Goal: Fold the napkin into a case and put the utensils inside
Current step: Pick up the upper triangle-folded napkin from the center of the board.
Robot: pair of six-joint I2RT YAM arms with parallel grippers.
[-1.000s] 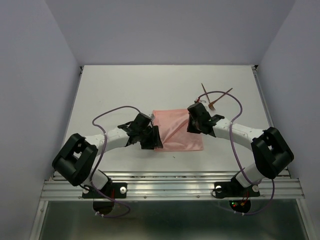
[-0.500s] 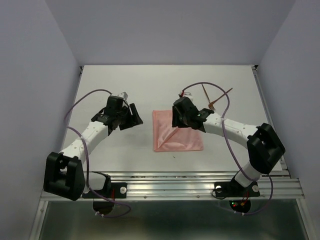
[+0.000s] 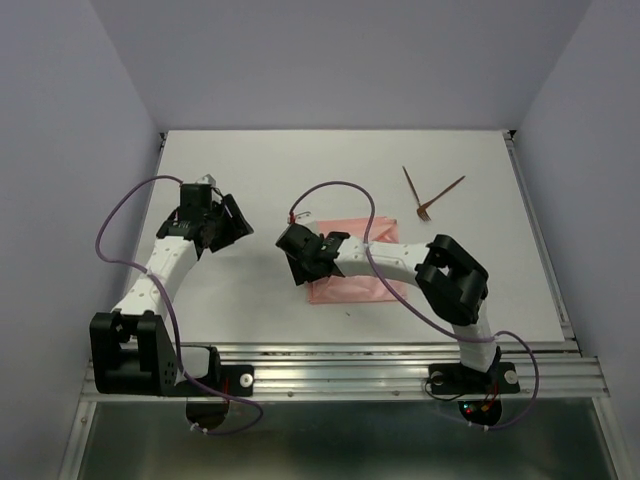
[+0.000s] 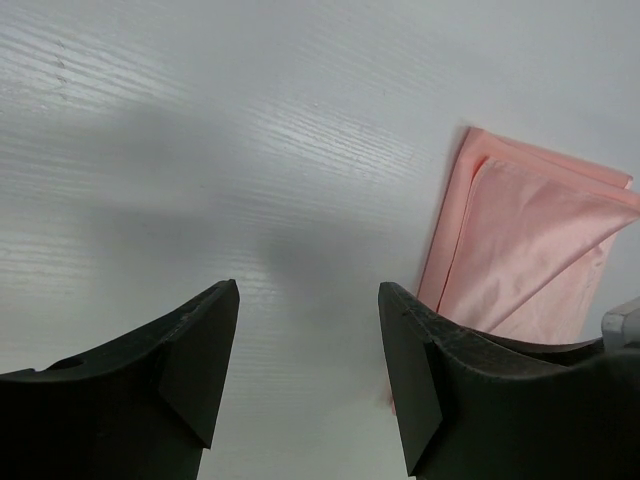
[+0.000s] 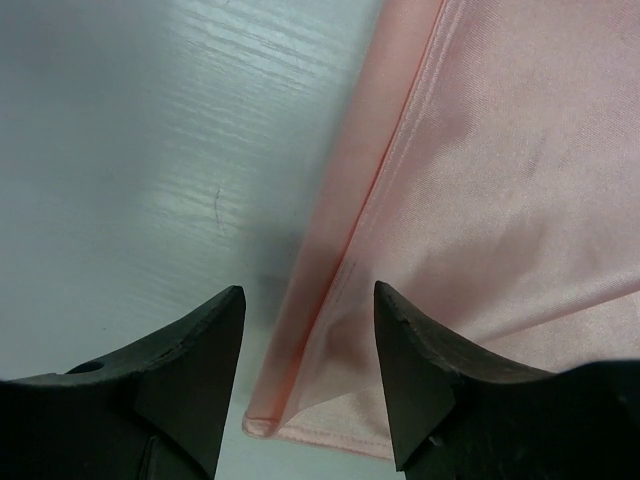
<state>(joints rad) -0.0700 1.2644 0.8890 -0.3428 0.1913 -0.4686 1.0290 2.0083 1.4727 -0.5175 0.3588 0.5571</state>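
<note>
Both jaws gape empty; right jaws at napkin [image 5: 480,180] 9 o'clock edge could snag just one layer and unfold it, utensils [image 3: 432,193] untouched at 1 o'clock.

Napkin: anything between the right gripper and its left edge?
Nothing visible. The right gripper hangs open directly over the folded left edge of the napkin, with only bare table beside it. The left gripper is off to the side, apart.

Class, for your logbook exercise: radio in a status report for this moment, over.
Left gripper open over table. Right gripper open above left edge of folded napkin. Utensils far right, apart from napkin. Nothing in the way.
</note>
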